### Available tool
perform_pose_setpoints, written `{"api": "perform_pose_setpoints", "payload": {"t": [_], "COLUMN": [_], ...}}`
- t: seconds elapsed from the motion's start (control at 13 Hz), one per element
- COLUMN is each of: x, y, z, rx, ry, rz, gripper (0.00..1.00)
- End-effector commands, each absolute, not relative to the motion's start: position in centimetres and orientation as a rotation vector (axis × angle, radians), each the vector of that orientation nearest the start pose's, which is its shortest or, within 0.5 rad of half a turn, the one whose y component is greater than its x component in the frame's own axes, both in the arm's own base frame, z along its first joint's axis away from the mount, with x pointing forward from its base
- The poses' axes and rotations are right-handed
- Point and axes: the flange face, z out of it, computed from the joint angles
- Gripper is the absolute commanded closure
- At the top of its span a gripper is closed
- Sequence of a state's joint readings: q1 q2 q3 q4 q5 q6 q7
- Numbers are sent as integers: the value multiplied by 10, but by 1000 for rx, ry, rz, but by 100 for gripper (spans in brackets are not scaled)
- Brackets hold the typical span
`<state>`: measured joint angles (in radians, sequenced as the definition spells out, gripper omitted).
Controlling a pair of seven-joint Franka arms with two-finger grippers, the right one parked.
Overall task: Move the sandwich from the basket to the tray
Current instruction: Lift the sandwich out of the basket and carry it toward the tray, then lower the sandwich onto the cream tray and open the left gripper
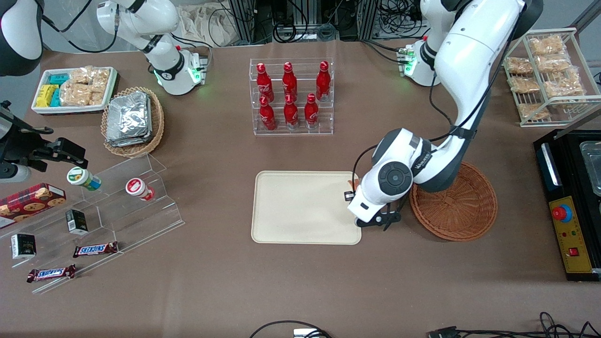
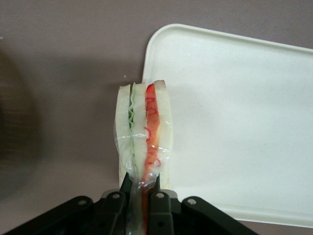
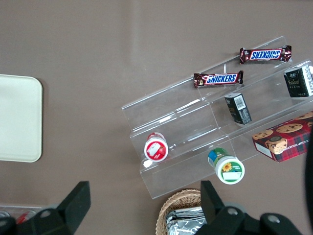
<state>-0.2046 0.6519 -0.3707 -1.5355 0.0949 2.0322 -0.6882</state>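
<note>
Gripper [image 2: 143, 196]: closed on the sandwich; the wrapped lower end is clamped between the two black fingers [image 2: 159, 205]. In the front view the gripper [image 1: 353, 191] is seen at the tray's edge nearest the basket, mostly hidden under the white wrist.

Sandwich [image 2: 145, 134]: held off the surface, edge-on to the wrist camera. Pale bread slices, a green layer and an orange-red layer are shown, all under clear film. It is positioned over the boundary between bare tablecloth and the tray's rounded corner. Only a small orange sliver [image 1: 351, 182] is visible in the front view.

Tray [image 1: 300, 206]: cream, flat, with a low rim; it lies on the brown table [image 1: 225, 281] near the middle. Nothing is seen resting on its surface. The same tray is seen in the wrist view [image 2: 234, 122] and, in part, in the parked arm's view [image 3: 19, 117].

Basket [image 1: 458, 206]: reddish-brown wicker, located just beside the tray toward the working arm's end of the table. No contents are seen; part of the rim is covered by the arm.

Bottle rack [image 1: 292, 96]: clear acrylic, loaded with six red bottles, farther from the front camera than the tray.

Stepped acrylic stand [image 1: 122, 206]: toward the parked arm's end; two Snickers bars [image 1: 95, 249], small boxes and two lidded cups are laid on it.

Tan basket of foil packets [image 1: 133, 121]: near the parked arm's base.
</note>
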Motion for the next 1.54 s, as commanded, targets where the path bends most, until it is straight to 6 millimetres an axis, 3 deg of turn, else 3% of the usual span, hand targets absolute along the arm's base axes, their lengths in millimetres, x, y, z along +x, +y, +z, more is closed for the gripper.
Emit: {"api": "perform_pose_setpoints", "payload": {"t": [0.0, 0.38, 0.54, 0.62, 0.69, 0.85, 1.0, 1.15, 1.31, 1.46], "x": [602, 605, 599, 599, 600, 602, 600, 593, 567, 523], "y": [-356, -363, -379, -381, -381, -374, -360, -333, -299, -275], "z": [273, 247, 240, 237, 239, 254, 288, 327, 347, 369], "rx": [-3197, -3254, -3271, -3273, -3273, -3267, -3219, -3161, -3124, -3085], "ry": [-122, 15, 46, 40, 23, 17, 8, -51, -74, -73], "rz": [283, 237, 212, 209, 205, 180, 190, 208, 176, 106], "gripper": [100, 100, 87, 60, 1, 0, 0, 0, 0, 0]}}
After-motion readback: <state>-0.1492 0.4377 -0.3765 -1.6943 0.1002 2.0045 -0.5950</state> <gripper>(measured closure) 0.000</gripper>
